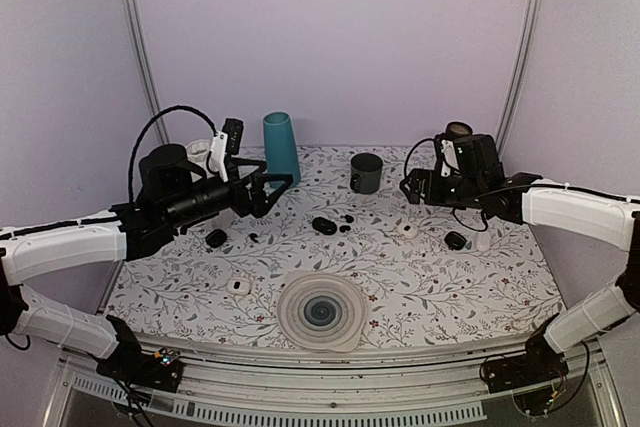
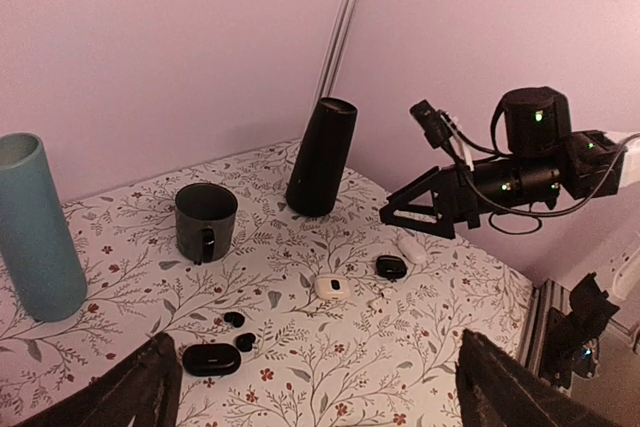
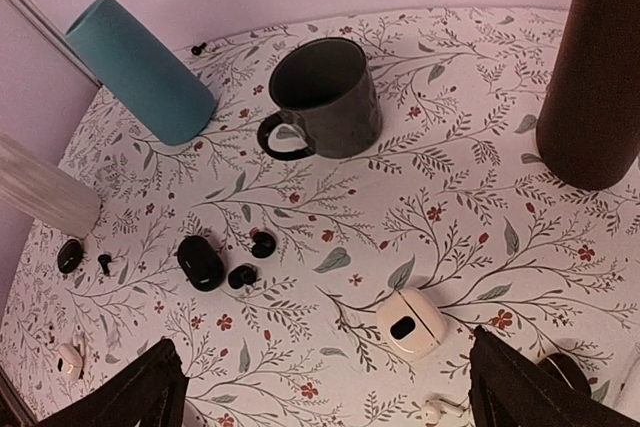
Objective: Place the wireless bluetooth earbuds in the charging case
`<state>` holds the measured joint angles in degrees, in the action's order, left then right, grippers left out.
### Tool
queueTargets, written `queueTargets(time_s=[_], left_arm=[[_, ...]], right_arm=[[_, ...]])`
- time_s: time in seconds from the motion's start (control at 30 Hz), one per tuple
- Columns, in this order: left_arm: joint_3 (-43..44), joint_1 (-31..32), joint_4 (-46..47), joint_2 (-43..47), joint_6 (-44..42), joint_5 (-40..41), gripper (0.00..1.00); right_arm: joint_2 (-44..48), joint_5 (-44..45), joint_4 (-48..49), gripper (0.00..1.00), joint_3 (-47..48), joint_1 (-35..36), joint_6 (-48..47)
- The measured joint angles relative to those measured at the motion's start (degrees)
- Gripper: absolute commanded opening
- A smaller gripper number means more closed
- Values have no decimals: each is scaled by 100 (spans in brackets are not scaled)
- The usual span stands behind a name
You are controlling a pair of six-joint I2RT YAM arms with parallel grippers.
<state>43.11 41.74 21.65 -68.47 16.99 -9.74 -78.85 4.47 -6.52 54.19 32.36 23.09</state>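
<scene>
Jaws of left gripper point(image 1: 272, 195) and right gripper point(image 1: 410, 192) are apart, empty. Descend slowly over 1 tiny glossy black earbud point(image 3: 263, 244) beside the black oval charging case point(image 3: 200, 262).

Reference object: grey mug point(image 1: 366, 173), upright on the floral-patterned table cover point(image 1: 450, 287).
- Left of the mug: a teal cylinder point(image 1: 281, 147), upright.
- Farther left of the mug: a white cylinder point(image 3: 40, 192).
- Right of the mug: a tall dark cylinder point(image 2: 321, 157), upright.
- Nearer than the mug and to its right: a white rounded case point(image 3: 410, 323) with a dark recess in its top.
- Well in front of the mug: a round ridged disc point(image 1: 321, 311), pale with a dark centre.
- Front-left of the mug: a small white case point(image 1: 237, 286).
</scene>
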Motion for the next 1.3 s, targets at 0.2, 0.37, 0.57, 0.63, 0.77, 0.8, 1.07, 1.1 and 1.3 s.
queueTargets(time_s=[0.2,0.37,0.57,0.63,0.77,0.8,1.07,1.1,1.3], left_arm=[[0,-2,-90,26,17,-2,96],[0,-13,-151,146,42,0,96],[0,-17,-170,229,50,0,96],[0,-17,-201,234,59,0,96],[0,-17,-251,236,63,-2,96],[0,-17,-264,238,63,0,96],[0,-17,-295,280,74,2,96],[0,-17,-293,286,83,2,96],[0,-17,-295,289,140,2,96]], right_arm=[[-651,-577,-157,87,0,-535,-24],[-1130,-977,-186,78,0,-774,-155],[-1707,-1373,-188,79,0,-807,-382],[-1867,-1456,-184,81,11,-807,-450],[-2131,-1556,-175,84,107,-857,-555],[-2188,-1572,-168,85,146,-879,-581],[-2673,-1840,-131,85,490,-938,-780],[-2702,-1864,-138,85,501,-922,-796],[-2761,-1845,-203,82,557,-632,-901]])
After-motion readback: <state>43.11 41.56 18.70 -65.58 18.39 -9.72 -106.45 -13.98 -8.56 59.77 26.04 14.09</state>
